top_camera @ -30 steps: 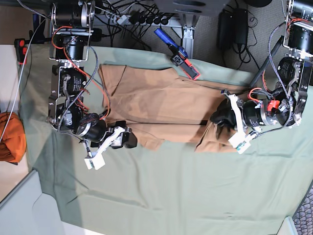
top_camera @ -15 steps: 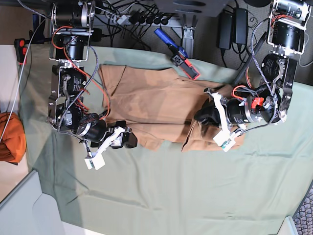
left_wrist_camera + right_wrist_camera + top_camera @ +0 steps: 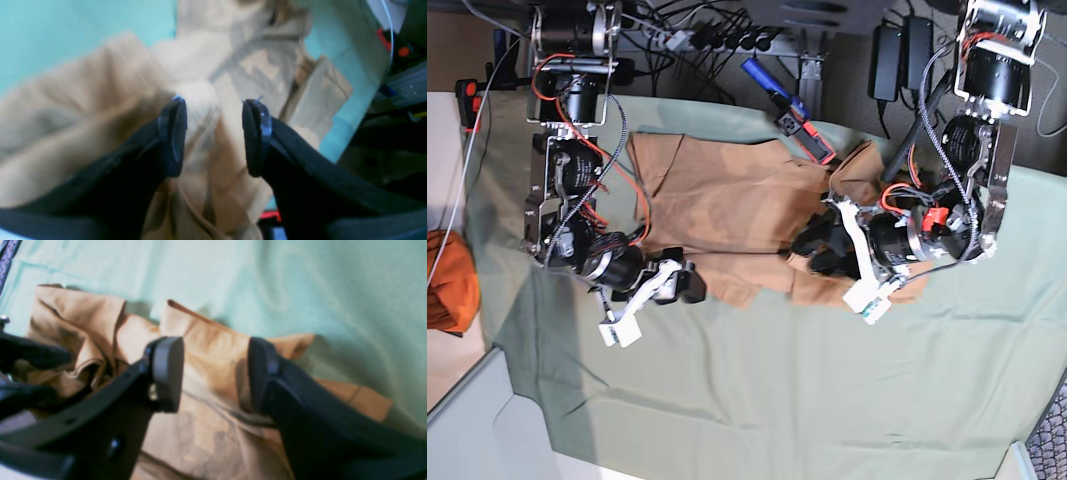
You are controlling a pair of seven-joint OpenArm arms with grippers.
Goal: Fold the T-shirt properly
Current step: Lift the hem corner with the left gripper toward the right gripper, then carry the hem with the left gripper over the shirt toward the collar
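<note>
The tan T-shirt [image 3: 727, 200] lies along the far side of the sage-green table cloth [image 3: 777, 400]. Its right end is doubled over and a flap stands up by the arm. My left gripper [image 3: 817, 250] is over the shirt's middle right. In the left wrist view the left gripper [image 3: 213, 133] holds nothing between its jaws, which stand a little apart. My right gripper [image 3: 682, 285] is at the shirt's near-left edge. In the right wrist view the right gripper [image 3: 215, 373] is open and empty just above the shirt [image 3: 213, 350].
A deep-orange cloth bundle [image 3: 449, 280] sits at the left edge. A blue tool with a red tip [image 3: 789, 110] lies at the cloth's far edge, next to the shirt. Cables and power bricks [image 3: 897, 50] lie beyond the table. Bare green cloth covers the near half.
My left gripper has moved left across the shirt, dragging the shirt's right end with it and folding it over. The right arm has not moved.
</note>
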